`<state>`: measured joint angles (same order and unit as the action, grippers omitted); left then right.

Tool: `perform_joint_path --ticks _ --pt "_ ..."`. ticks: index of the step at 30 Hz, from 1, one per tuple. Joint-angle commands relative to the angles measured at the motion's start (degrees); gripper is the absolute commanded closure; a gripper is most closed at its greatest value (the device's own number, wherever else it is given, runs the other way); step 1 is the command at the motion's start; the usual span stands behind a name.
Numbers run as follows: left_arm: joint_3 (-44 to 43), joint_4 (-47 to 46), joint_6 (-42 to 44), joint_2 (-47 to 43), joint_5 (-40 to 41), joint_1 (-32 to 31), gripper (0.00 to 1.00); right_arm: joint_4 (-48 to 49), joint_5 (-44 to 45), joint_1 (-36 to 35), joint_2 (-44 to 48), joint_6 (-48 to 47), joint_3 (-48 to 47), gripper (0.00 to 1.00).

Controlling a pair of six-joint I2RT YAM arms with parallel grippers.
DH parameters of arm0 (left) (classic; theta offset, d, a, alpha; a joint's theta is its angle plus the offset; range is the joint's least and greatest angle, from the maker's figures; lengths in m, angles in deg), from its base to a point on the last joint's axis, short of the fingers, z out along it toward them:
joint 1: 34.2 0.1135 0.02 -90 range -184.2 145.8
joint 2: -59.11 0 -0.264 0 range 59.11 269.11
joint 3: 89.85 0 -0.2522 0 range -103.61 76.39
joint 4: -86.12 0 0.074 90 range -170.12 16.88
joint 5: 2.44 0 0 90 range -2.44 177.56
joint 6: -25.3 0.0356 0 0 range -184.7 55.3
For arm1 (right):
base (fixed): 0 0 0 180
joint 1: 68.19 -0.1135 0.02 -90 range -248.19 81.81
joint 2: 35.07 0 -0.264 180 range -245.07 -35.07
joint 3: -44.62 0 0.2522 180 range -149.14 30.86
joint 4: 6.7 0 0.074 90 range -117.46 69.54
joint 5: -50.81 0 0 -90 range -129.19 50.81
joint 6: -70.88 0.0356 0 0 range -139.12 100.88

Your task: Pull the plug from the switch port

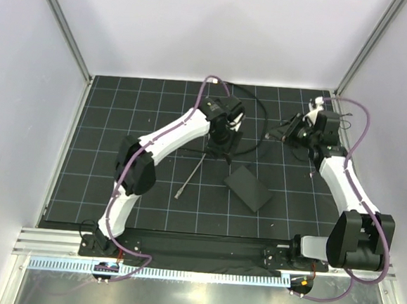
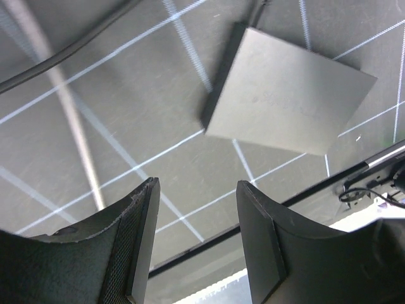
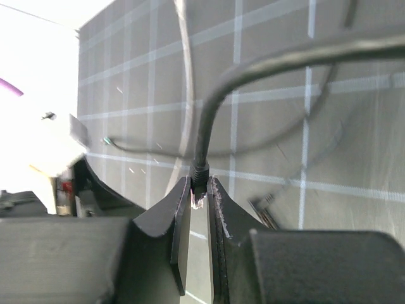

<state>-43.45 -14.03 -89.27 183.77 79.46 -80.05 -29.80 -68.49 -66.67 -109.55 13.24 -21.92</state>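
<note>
Switch box (image 1: 247, 188) lies flat ahead of your left gripper (image 2: 197, 187), its fingers spread wide and empty; your right gripper (image 3: 199, 183) is clenched on the plug (image 3: 200, 170) at its fingertips, well apart from that box, cable (image 3: 209, 114) arcing onward.
</note>
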Motion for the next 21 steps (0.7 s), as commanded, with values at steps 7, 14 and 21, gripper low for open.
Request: perform_joint_path --ticks 7,14,21 --pt "9.96 0.10 0.85 -12.50 4.58 9.79 0.43 -12.71 9.42 -13.98 -3.30 -11.08 -33.30 0.99" --pt "18.48 -1.48 -1.87 -22.43 13.10 14.99 0.43 -1.67 -1.71 -24.36 -14.37 -6.62 -42.76 0.99" --pt "25.77 -1.66 -3.90 -32.89 23.04 18.95 0.41 27.59 -2.08 -31.92 -22.98 9.90 -31.80 0.99"
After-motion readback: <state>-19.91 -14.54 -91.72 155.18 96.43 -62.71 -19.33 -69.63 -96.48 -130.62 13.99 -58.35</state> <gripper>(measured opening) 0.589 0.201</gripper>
